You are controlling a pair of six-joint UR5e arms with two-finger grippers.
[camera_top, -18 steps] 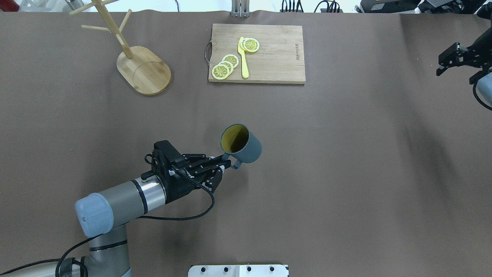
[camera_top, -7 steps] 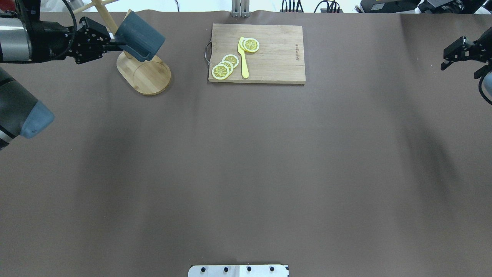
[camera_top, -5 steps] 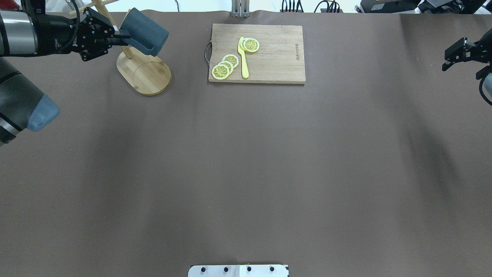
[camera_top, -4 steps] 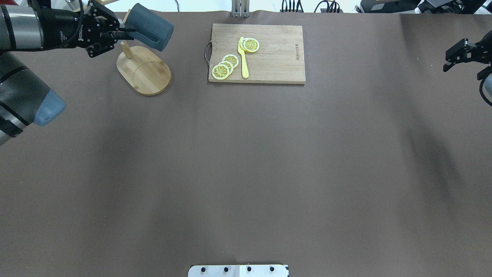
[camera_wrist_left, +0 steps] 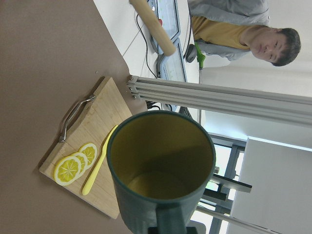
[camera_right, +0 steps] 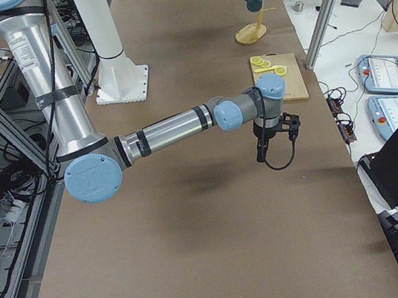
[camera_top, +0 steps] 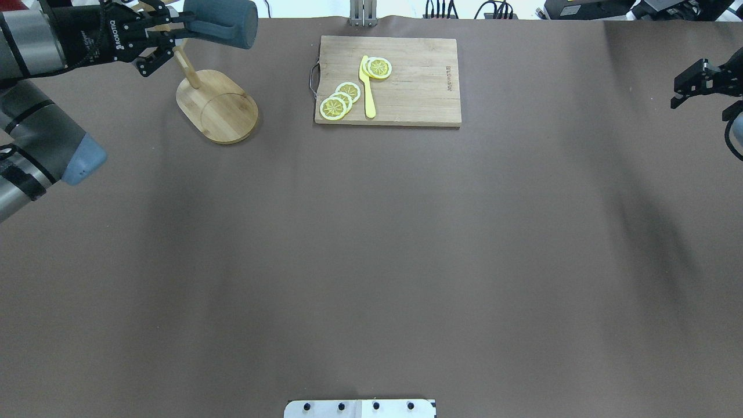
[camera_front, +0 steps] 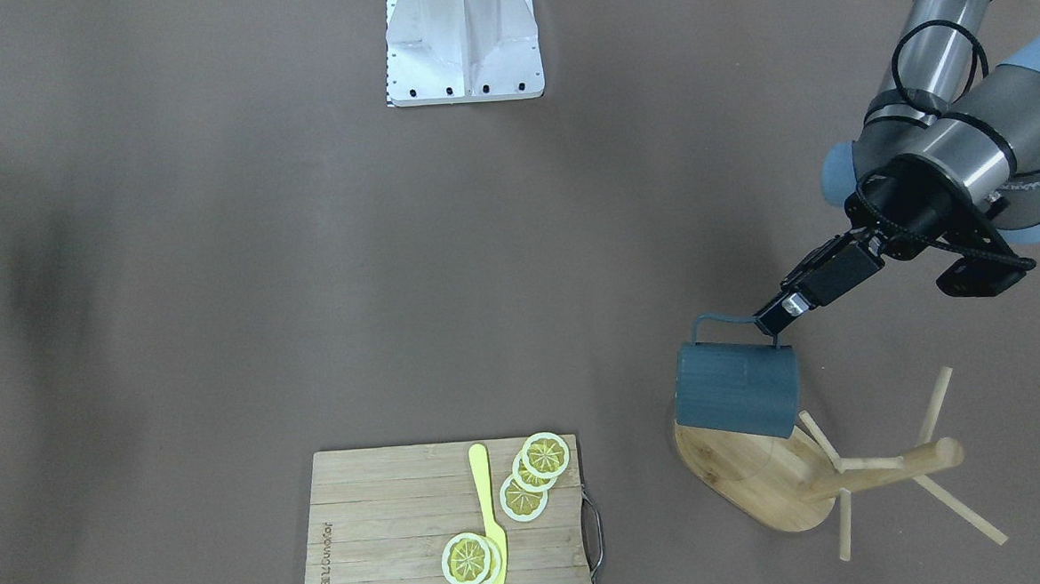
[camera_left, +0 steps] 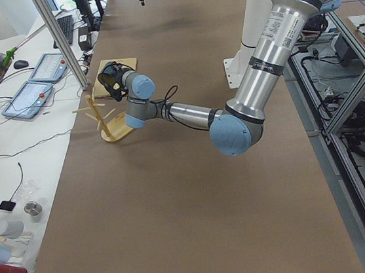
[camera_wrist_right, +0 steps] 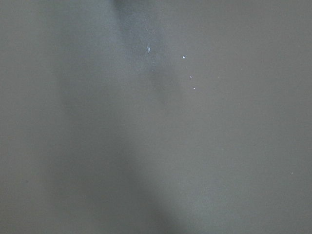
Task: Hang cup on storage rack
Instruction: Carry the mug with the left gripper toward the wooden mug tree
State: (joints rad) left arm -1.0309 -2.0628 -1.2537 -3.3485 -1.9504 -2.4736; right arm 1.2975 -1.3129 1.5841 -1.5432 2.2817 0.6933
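The slate-blue cup [camera_top: 223,22] hangs tipped on its side in my left gripper [camera_top: 181,30], which is shut on its loop handle [camera_front: 719,321]. The cup [camera_front: 737,389] is in the air over the near end of the bamboo storage rack's oval base [camera_front: 761,484], beside the post [camera_front: 885,471] and pegs. The left wrist view looks into its yellowish inside [camera_wrist_left: 161,165]. The rack base [camera_top: 217,107] stands at the table's far left. My right gripper [camera_top: 678,93] is open and empty above the far right of the table.
A cutting board [camera_top: 388,81] with lemon slices [camera_top: 339,100] and a yellow knife [camera_top: 367,87] lies at the back middle, right of the rack. An aluminium frame post [camera_wrist_left: 219,97] and a seated person [camera_wrist_left: 234,29] are beyond the far table edge.
My left arm carried the cup from mid-table to the rack. In the last half second the cup rose and shifted toward the far edge, level with the rack's top. The right gripper barely moved.
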